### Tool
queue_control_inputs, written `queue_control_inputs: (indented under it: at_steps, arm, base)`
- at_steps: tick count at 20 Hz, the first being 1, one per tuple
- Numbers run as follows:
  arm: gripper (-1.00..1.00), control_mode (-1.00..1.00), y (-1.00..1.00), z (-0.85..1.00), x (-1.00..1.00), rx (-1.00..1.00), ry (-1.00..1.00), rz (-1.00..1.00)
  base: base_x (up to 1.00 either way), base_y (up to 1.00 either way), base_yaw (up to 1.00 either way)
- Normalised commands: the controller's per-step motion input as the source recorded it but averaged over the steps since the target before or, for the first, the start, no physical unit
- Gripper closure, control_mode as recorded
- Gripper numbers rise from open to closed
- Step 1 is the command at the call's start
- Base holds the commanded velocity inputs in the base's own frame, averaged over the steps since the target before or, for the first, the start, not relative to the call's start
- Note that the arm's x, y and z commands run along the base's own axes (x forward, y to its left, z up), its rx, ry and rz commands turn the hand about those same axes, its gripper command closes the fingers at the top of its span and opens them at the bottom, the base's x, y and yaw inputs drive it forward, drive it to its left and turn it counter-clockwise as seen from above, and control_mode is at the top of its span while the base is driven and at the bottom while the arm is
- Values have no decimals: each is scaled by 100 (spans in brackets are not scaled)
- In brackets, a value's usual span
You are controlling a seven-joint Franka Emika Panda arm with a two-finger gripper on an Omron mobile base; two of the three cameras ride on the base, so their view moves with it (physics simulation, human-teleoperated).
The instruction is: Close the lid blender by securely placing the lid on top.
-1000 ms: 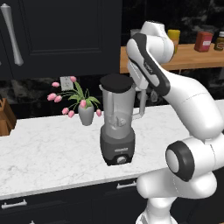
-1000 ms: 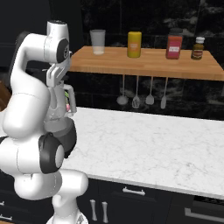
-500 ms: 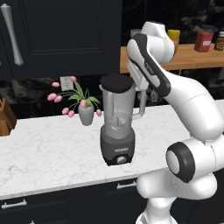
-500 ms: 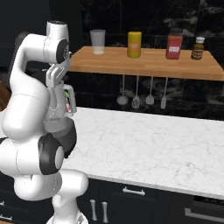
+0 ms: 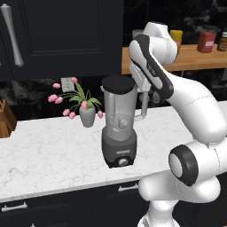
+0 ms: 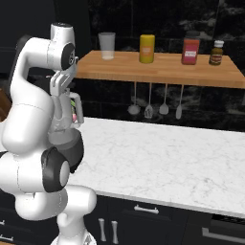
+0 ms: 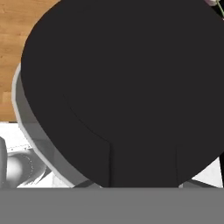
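The blender (image 5: 119,133) stands on the white marble counter (image 5: 44,155), dark grey base with a front knob below and the translucent jar (image 5: 120,111) above. The black round lid (image 5: 118,83) rests on the jar's mouth. In the hand view the lid (image 7: 122,74) is very close, and the jar's rim (image 7: 30,131) peeks out at its lower left. My gripper (image 7: 142,168) is right at the lid. From the right base view my arm hides most of the blender; its handle (image 6: 77,113) shows.
A vase of pink tulips (image 5: 87,116) stands just left of the blender. A wooden shelf (image 6: 158,67) on the back wall carries a clear glass (image 6: 107,45) and several jars, with utensils (image 6: 148,103) hanging beneath. A knife block (image 5: 5,122) sits at the far left.
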Motion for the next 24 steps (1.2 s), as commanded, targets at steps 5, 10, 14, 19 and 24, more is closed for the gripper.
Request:
queue_control_inputs:
  at_steps: [5, 10, 14, 19, 24]
  arm:
    - [100, -100, -5, 0, -38, 0, 0, 0]
    - [100, -100, -15, -2, -12, 0, 0, 0]
    - [100, -100, -55, 0, -3, 0, 0, 0]
    - [100, -100, -24, 0, 0, 0, 0, 0]
    - [100, -100, -22, 0, 4, 0, 0, 0]
  base:
    - [0, 0, 0]
    - [0, 0, 0]
    - [0, 0, 0]
    - [0, 0, 0]
    - [0, 0, 0]
